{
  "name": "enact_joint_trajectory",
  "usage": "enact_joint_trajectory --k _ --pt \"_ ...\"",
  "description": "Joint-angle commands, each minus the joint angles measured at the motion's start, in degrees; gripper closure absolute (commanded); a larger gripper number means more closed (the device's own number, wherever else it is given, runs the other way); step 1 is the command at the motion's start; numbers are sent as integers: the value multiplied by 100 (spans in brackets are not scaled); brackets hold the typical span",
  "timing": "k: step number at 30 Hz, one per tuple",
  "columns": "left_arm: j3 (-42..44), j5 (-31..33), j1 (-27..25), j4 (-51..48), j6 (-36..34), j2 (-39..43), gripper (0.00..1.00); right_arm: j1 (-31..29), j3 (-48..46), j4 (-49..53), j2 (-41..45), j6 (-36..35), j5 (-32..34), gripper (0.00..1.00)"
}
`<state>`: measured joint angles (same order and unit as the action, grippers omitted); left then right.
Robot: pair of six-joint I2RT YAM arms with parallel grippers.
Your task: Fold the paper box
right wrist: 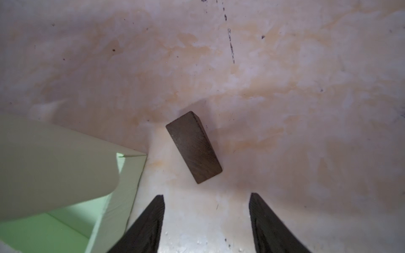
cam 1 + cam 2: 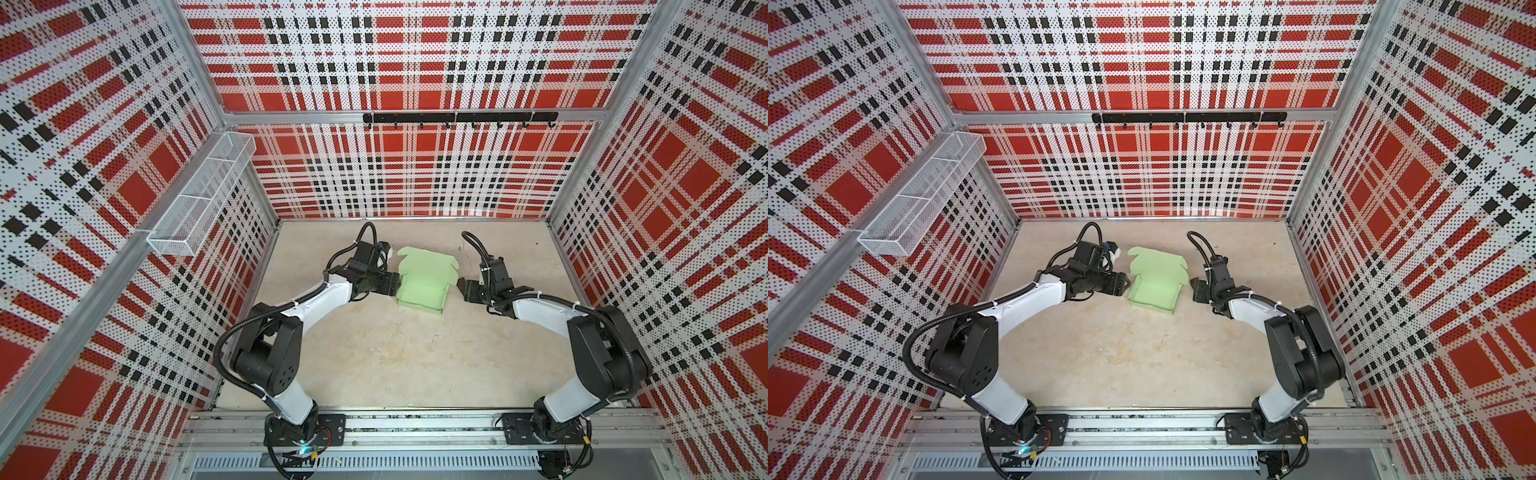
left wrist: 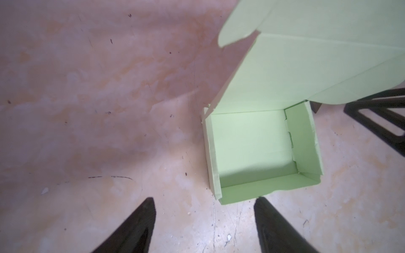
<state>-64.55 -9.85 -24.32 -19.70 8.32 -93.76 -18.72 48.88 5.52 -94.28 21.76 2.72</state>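
flanking the half-made green paper box point(image 2: 422, 286) at the middle of the table point(image 2: 415, 353), the left gripper point(image 3: 205, 199) and right gripper point(image 1: 206, 195) hang spread and empty, and a lone shove on the raised lid point(image 2: 426, 262) could skid the light box onto the brown wedge point(image 1: 194, 147).

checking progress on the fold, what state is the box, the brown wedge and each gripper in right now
paper box: walls folded up, lid open and raised, resting on the table
left gripper: fingers open, holding nothing, close beside the box
right gripper: fingers open, holding nothing
brown wedge: lying on the table, apart from the box, not grasped
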Motion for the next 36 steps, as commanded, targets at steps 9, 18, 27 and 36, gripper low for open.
enact_joint_trajectory --k 9,18,27,36 --pt "170 -486 909 309 -428 612 11 168 581 -543 -1067 -765 -632 32" --pt "357 -786 1658 460 -327 858 2 203 970 -591 -1522 -875 -801 33" --pt "373 -901 2205 502 -228 973 1 202 1213 -537 -1829 -819 -700 44" --pt "365 -914 2278 487 -251 991 1 212 1266 -429 -1714 -616 -307 57"
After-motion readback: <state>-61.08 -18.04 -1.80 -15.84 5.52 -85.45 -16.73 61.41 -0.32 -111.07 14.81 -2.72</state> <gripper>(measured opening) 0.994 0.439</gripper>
